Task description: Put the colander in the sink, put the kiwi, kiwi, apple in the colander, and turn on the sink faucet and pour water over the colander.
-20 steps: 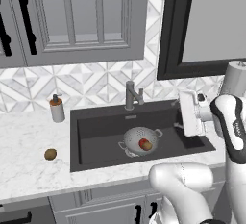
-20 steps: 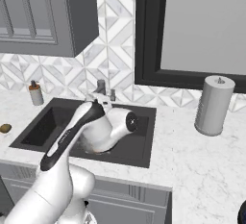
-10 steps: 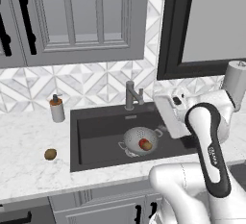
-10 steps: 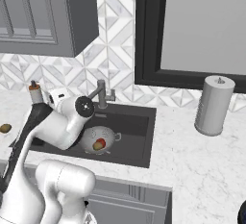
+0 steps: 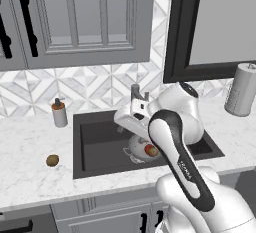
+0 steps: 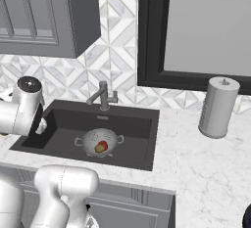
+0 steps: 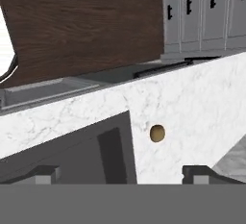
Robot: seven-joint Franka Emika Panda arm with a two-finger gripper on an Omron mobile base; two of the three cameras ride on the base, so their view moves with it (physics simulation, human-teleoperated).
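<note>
In the left base view I see the colander (image 5: 141,148) sitting in the sink (image 5: 100,144), but my arm covers a big part of it. The red apple (image 5: 149,150) peeks out inside it. One kiwi (image 5: 52,160) lies alone on the counter (image 5: 30,152), left of the sink. The faucet (image 5: 136,97) is partly behind my arm, and I cannot find the jaws here. In the right base view the colander (image 6: 100,141) shows whole, with the apple (image 6: 103,145) and something yellowish touching it, too small to name. In the hand view the kiwi (image 7: 157,133) is on the white counter (image 7: 192,107) ahead, and the fingertips (image 7: 200,174) stand far apart, holding nothing.
</note>
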